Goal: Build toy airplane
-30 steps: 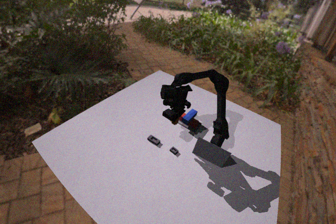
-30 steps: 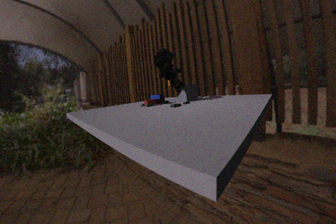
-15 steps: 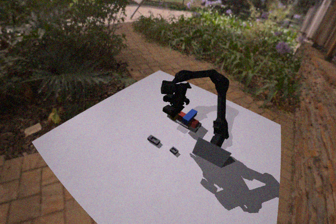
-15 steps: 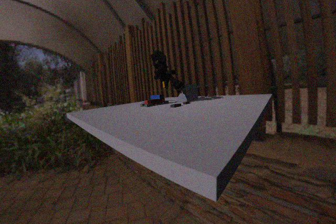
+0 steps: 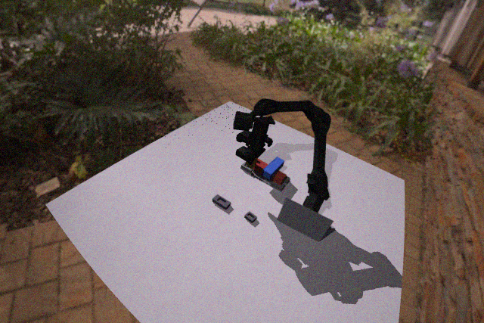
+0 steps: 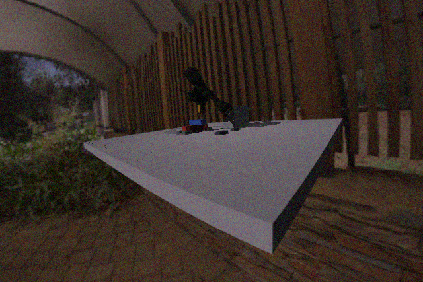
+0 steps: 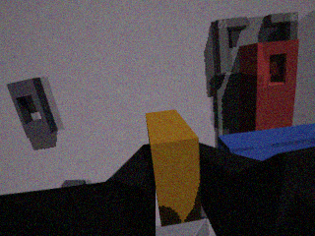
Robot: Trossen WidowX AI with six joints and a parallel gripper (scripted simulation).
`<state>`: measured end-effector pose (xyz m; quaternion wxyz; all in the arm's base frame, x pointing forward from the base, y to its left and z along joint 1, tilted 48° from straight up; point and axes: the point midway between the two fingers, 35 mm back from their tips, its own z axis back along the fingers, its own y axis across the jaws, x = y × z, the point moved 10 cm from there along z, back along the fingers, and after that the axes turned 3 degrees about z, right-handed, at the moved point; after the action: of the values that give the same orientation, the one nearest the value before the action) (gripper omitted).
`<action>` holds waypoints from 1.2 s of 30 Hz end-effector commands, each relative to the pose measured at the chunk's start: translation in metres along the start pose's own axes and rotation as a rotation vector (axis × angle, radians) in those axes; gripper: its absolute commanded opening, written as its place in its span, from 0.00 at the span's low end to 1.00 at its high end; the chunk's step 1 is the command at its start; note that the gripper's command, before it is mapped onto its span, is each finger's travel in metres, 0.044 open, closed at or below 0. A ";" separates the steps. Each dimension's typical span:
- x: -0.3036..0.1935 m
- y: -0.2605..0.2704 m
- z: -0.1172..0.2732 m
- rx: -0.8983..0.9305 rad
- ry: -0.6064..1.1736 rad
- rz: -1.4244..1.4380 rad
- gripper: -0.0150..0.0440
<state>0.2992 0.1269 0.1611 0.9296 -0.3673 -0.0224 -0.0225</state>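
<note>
The red fuselage point(image 5: 279, 177) point(image 6: 187, 128) point(image 7: 290, 103) lies in the grey cradle point(image 5: 246, 167) point(image 7: 212, 59). The blue wing point(image 5: 273, 167) point(image 6: 197, 122) point(image 7: 276, 141) sits crosswise on top of it. The square tail socket shows empty in the wrist view. My gripper point(image 5: 252, 160) point(image 6: 199, 105) point(image 7: 165, 148) is shut on the yellow tail fin point(image 6: 198, 109) point(image 7: 174, 157) and holds it up, above the fuselage's height and to one side of it in the wrist view. The fin's tab and the wing's tab are hidden.
A larger grey holder point(image 5: 221, 201) point(image 6: 221, 132) point(image 7: 42, 138) and a smaller one point(image 5: 250, 216) point(image 6: 234, 129) point(image 7: 74, 183) stand beside the cradle on the white table point(image 5: 175, 253) point(image 6: 238, 170). A grey slanted panel point(image 5: 305, 218) point(image 6: 240, 115) stands by the arm's base.
</note>
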 end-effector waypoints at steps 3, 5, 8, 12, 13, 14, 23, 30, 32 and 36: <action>0.007 -0.018 -0.002 -0.008 -0.004 0.003 0.25; 0.009 -0.023 -0.004 -0.011 -0.004 0.003 0.25; 0.011 -0.032 -0.005 -0.015 -0.004 0.004 0.25; 0.015 -0.043 -0.007 -0.022 -0.004 0.004 0.25; 0.015 -0.046 -0.008 -0.024 -0.004 0.005 0.25; 0.016 -0.049 -0.008 -0.026 -0.004 0.005 0.25; 0.021 -0.075 -0.013 -0.044 -0.002 0.006 0.25; 0.023 -0.094 -0.017 -0.060 0.002 0.007 0.25; 0.023 -0.100 -0.018 -0.065 0.004 0.007 0.25; 0.024 -0.111 -0.020 -0.075 0.007 0.007 0.25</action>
<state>0.3171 0.0397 0.2173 0.9173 -0.3973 -0.0179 -0.0215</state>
